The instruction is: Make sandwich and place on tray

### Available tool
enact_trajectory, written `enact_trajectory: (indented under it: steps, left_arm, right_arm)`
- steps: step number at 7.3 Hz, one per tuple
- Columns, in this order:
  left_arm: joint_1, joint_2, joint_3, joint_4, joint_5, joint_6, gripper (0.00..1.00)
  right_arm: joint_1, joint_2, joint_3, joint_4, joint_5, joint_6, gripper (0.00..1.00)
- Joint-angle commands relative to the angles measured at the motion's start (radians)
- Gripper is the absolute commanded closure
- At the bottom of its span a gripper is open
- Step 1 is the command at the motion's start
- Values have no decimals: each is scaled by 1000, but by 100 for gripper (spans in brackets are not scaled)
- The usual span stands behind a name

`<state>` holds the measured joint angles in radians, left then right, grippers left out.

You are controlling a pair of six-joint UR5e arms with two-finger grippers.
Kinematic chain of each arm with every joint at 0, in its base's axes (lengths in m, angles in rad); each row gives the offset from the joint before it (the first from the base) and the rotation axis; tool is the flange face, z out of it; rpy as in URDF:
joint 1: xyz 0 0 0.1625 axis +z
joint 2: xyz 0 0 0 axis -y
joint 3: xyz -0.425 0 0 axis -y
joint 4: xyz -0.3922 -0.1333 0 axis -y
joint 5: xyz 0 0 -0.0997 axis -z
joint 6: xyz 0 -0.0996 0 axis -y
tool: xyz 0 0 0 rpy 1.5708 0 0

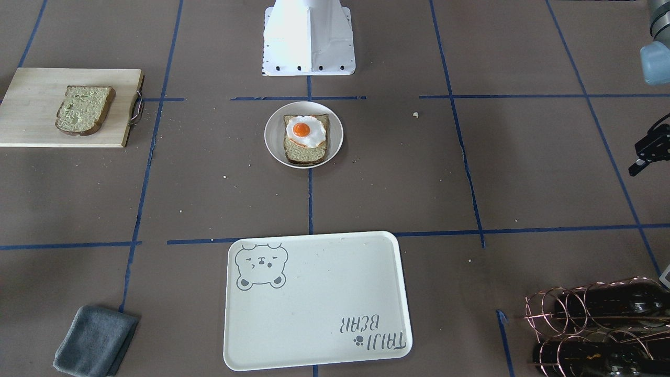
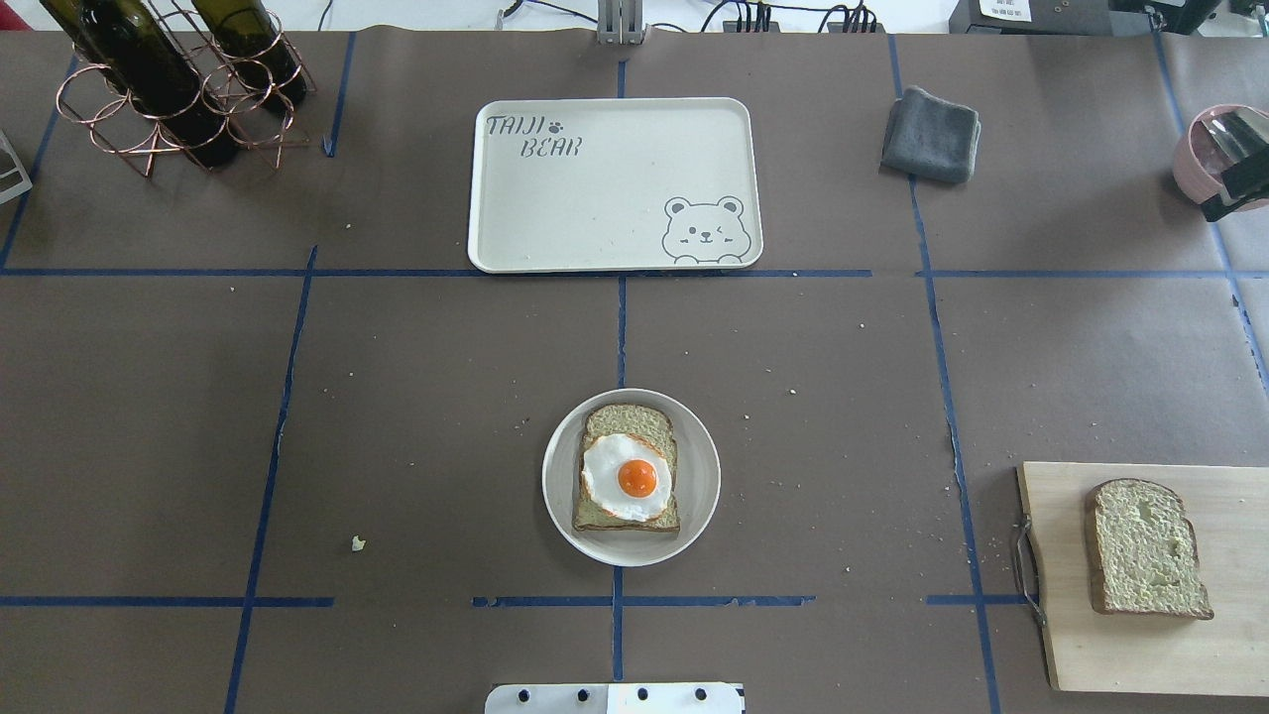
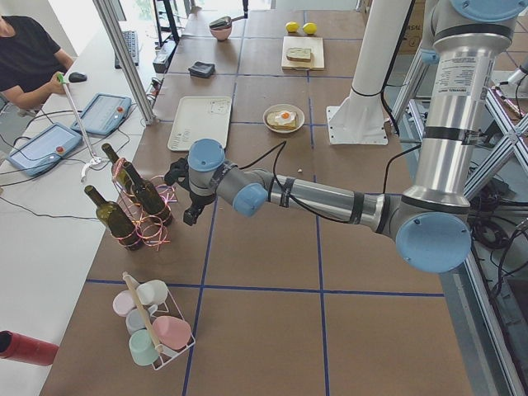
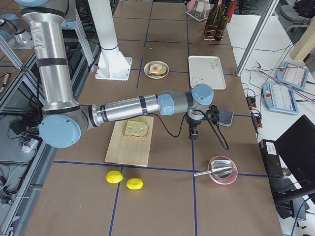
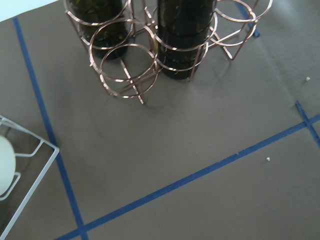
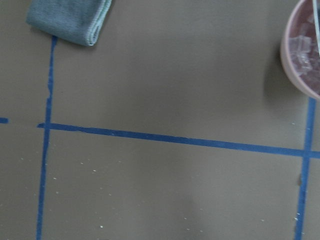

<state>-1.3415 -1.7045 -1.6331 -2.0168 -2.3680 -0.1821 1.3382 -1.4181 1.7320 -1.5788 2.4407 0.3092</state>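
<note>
One bread slice (image 1: 306,152) lies on a small round white plate (image 1: 272,141) at mid-table, with the fried egg (image 1: 303,131) on top of it. A second slice (image 1: 84,110) lies alone on the wooden cutting board (image 1: 31,125) at the robot's right. The cream bear tray (image 1: 314,293) is empty on the far side. My left gripper (image 1: 645,157) hangs above the table by the wine rack. My right gripper (image 4: 193,133) hangs between the cloth and the pink bowl. Both hold nothing that I can see, and their jaws stand wide open.
A copper wine rack with dark bottles (image 2: 169,79) stands at the far left. A folded grey cloth (image 2: 932,134) and a pink bowl (image 2: 1205,149) are at the far right. Two lemons (image 4: 125,181) lie beyond the board. The robot's white base (image 1: 309,36) is behind the plate.
</note>
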Motion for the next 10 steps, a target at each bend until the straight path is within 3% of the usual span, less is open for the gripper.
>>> enact_trajectory:
  steps: [1, 3, 4, 6, 8, 9, 10]
  left_arm:
    - [94, -47, -23, -40, -2, -191, 0]
    - [160, -47, -34, -148, 1, -448, 0]
    - [212, -43, -34, -224, 10, -568, 0]
    - [275, -40, -57, -284, 33, -712, 0]
    - [320, -44, -80, -284, 62, -784, 0]
    - [324, -46, -82, -284, 69, -795, 0]
    - [324, -47, -82, -284, 69, -795, 0]
  right_arm:
    - [-123, -45, 37, 221, -34, 306, 0]
    - [-236, -271, 93, 553, -109, 518, 0]
    - [-269, -351, 128, 618, -112, 549, 0]
    - [-315, -491, 237, 638, -129, 602, 0]
    - [-413, -577, 203, 759, -222, 605, 1]
    - [-465, -605, 163, 875, -232, 675, 1]
    - [-537, -607, 159, 911, -271, 753, 1]
